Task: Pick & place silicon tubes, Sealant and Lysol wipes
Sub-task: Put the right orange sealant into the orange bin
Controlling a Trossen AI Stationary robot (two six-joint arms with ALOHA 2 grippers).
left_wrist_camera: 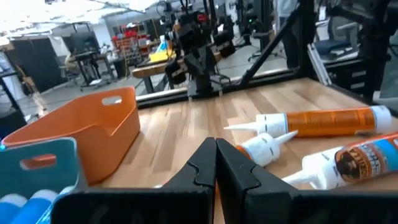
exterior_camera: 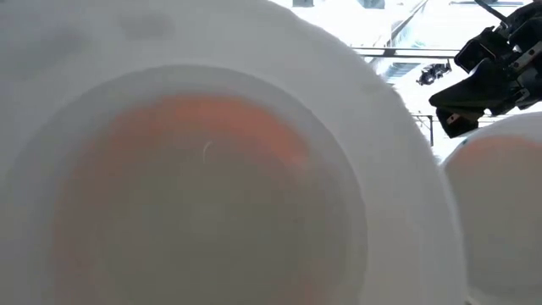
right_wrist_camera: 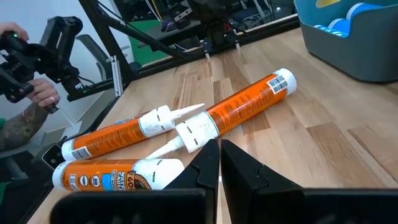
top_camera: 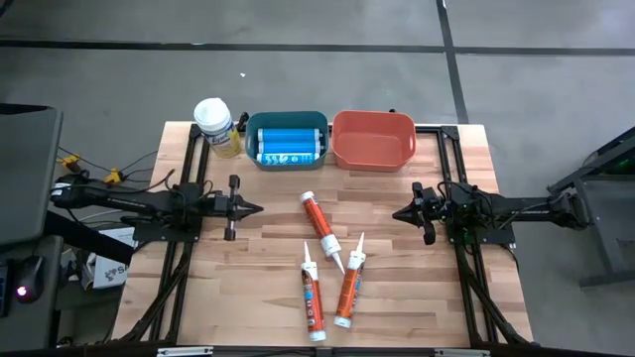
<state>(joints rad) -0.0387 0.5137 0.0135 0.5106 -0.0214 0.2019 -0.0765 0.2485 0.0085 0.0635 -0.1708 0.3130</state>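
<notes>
- Table point(top_camera: 397, 297) — wooden top, both arms held above it at its left and right sides, pointing inward at each other.
- Orange bin point(top_camera: 373, 140) at the far edge, right of centre; nothing visible inside it from above.
- Teal bin point(top_camera: 287, 139) just left of the orange one; blue cylindrical items already lie in it, so part of the sorting looks done.
- Lysol wipes point(top_camera: 216, 127) — upright canister with white lid, standing on the table just left of the teal bin, not in either bin.
- Three orange tubes loose on the table, centre to near: one tube point(top_camera: 320, 226) lying diagonally mid-table, a second tube point(top_camera: 313, 294) and third tube point(top_camera: 348, 283) nearer the front edge, nozzles converging. All three untouched, so most of the task is left, in my judgement.
- Left gripper point(top_camera: 256, 208): fingers pressed together, holding nothing, left of the tubes.
- Right gripper point(top_camera: 397, 213): fingers likewise closed on nothing, right of the tubes, well apart from them.
- Low view is blocked by something white and blurred — no use here.
</notes>
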